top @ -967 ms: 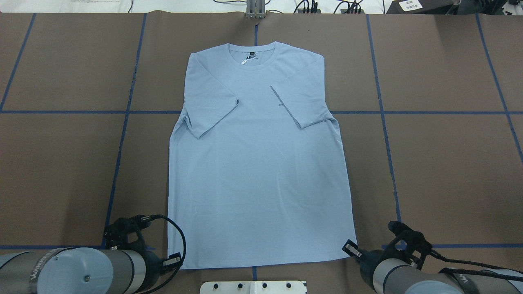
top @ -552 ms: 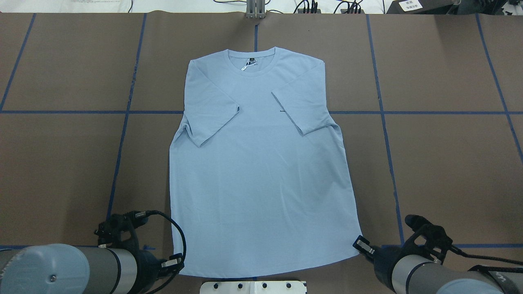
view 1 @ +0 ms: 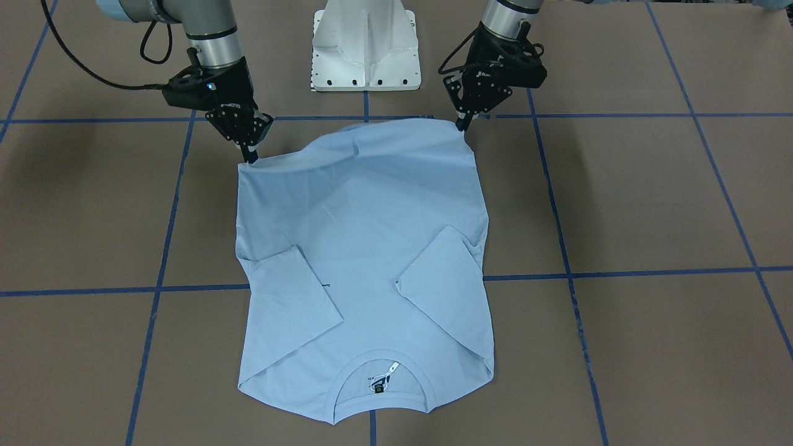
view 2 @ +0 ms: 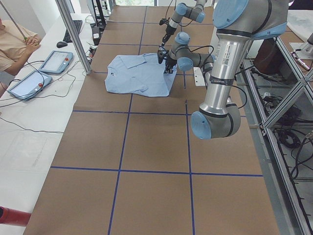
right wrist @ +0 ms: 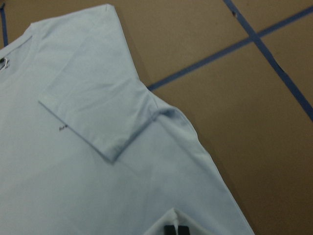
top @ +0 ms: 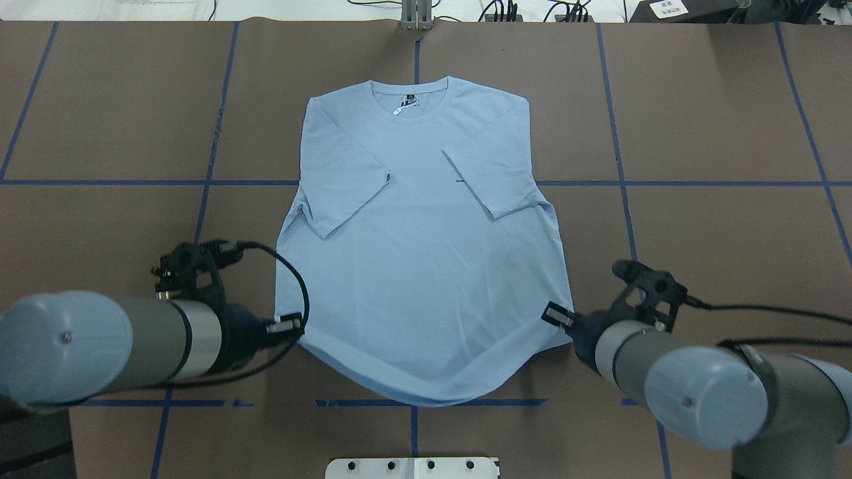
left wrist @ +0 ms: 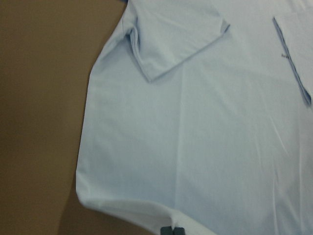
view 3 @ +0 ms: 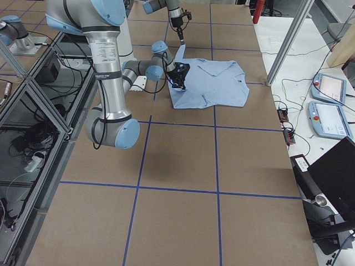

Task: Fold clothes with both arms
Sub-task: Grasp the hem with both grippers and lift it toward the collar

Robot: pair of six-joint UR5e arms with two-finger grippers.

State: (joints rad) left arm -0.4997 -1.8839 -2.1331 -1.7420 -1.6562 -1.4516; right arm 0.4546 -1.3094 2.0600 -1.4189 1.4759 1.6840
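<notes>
Pinches hem corners of light blue short-sleeved T-shirt point(top: 419, 266) in black two-finger left gripper point(top: 293, 327) and right gripper point(top: 558, 316); carries them further up-frame than a second ago, likely starting the hem-to-collar fold.

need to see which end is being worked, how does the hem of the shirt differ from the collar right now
The hem is raised at both corners, pinched by the left gripper and the right gripper; the collar lies flat on the table, untouched. The hem sags in a curve between the grippers; the collar shows a neat round shape. Both belong to one light blue T-shirt.
</notes>
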